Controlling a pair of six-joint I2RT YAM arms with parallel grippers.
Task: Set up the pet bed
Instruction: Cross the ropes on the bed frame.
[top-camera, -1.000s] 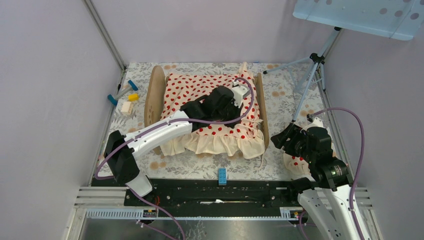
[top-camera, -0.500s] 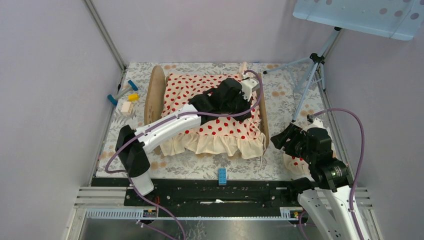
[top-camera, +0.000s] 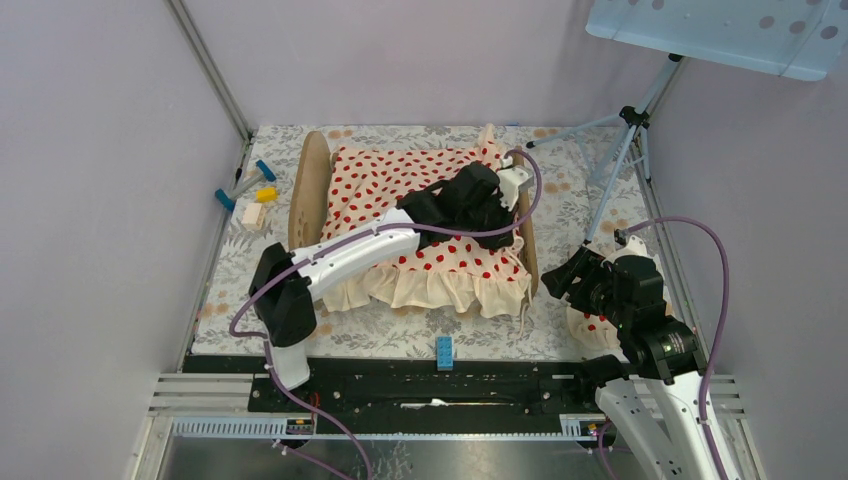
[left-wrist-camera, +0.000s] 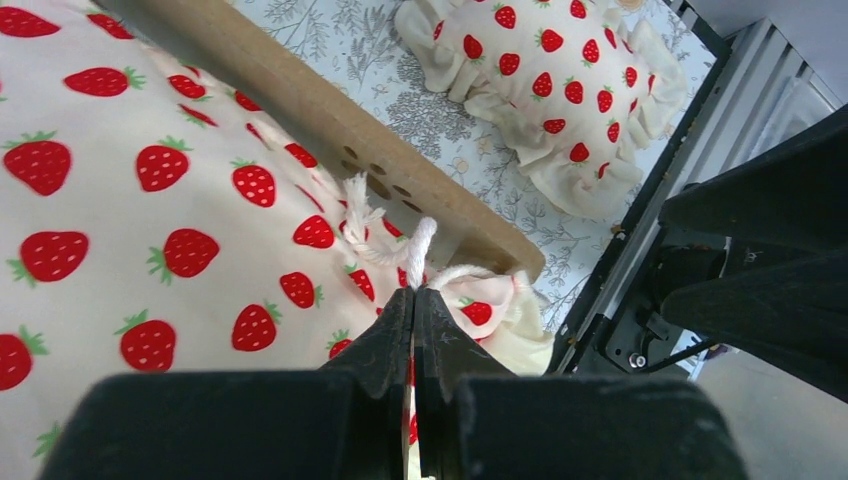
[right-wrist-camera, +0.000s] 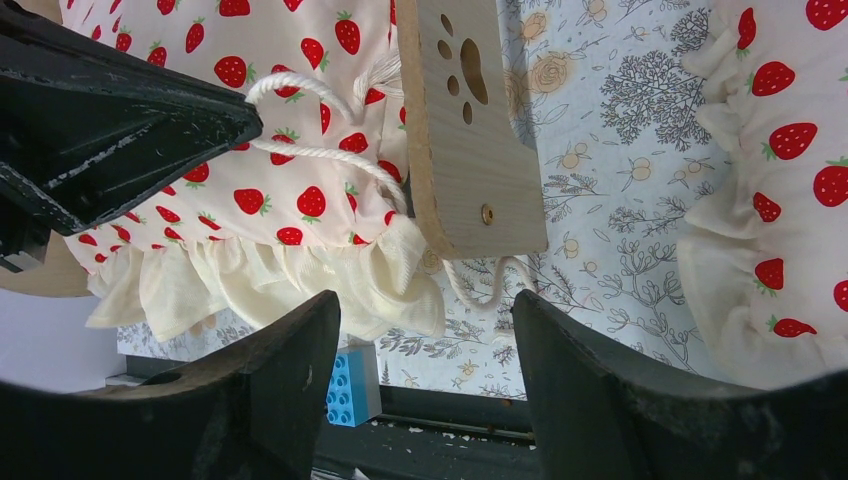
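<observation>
One pet bed (top-camera: 310, 190), blanket (top-camera: 385, 180) inside, pillow (left-wrist-camera: 545, 90) beside

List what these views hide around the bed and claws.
- Under the blanket: every view; it covers the bed top.
- Left claw tip: top view, hidden by its own wrist; wrist view shows it shut on a cord.
- Pillow: top view, mostly behind the right arm; right wrist view, cut by the edge.
- Small items at left: top view, too small.
</observation>
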